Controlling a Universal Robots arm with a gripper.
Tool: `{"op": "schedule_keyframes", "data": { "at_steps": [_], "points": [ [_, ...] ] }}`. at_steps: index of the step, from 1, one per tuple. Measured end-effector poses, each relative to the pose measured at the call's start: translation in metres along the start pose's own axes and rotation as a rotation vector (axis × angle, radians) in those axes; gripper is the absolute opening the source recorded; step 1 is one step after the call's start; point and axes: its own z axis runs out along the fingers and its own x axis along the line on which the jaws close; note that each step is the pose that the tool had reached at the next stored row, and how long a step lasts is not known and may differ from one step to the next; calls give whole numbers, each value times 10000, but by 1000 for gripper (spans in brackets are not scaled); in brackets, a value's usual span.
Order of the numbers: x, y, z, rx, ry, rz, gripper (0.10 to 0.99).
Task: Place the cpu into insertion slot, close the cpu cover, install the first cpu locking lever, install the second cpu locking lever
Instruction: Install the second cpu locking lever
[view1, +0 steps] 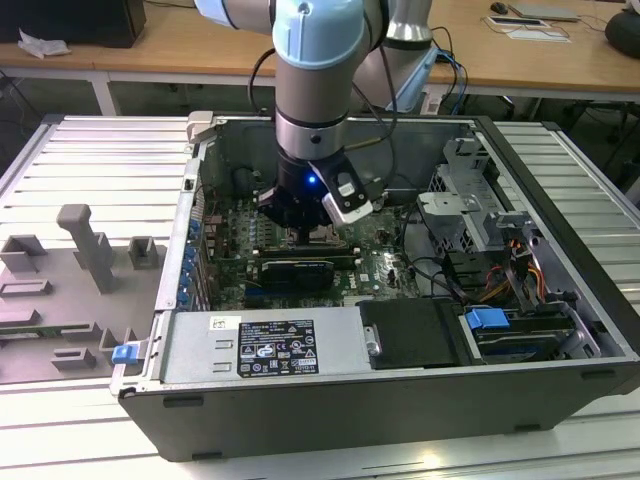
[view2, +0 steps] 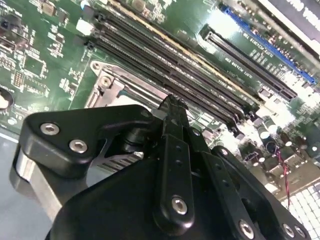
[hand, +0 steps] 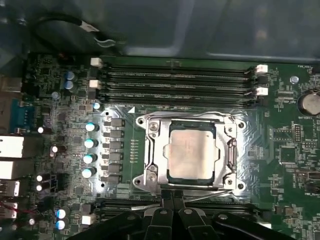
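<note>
The open computer case (view1: 560, 300) lies on the ribbed counter (view1: 90, 160), long black memory slots (hand: 175, 80) flank the insertion slot (hand: 150, 150), whose cover (hand: 231, 150) frames the cpu (hand: 192, 150), and the end effector (hand: 172, 200), fingers pressed together empty, sits at its edge.

- The cpu (hand: 192, 156) has a pale, matt, brushed-metal top.
- The cpu cover (hand: 150, 150) is bare silver metal, slightly shiny.
- The circuit board (hand: 125, 200) is glossy green.
- The gripper (view2: 172, 107) is matt black with bright metal screws.
- The computer case (view1: 400, 420) is smooth dark-grey painted metal.
- The ribbed table (view1: 90, 160) is pale matt metal.
</note>
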Motion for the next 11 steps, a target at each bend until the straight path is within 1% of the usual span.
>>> {"op": "schedule_keyframes", "data": {
  "at_steps": [1,3,4,5,6,9,11],
  "points": [
    [22,-21,-2,-93,-3,4,106],
    [78,-79,-9,-345,-11,0,106],
    [88,-96,-11,-429,-16,3,106],
    [101,-107,-13,-491,-17,6,106],
    [126,-130,-15,-602,-21,6,106],
    [164,-168,-19,-755,-26,5,106],
    [183,-205,-15,-897,-30,6,106]
  ]
}}
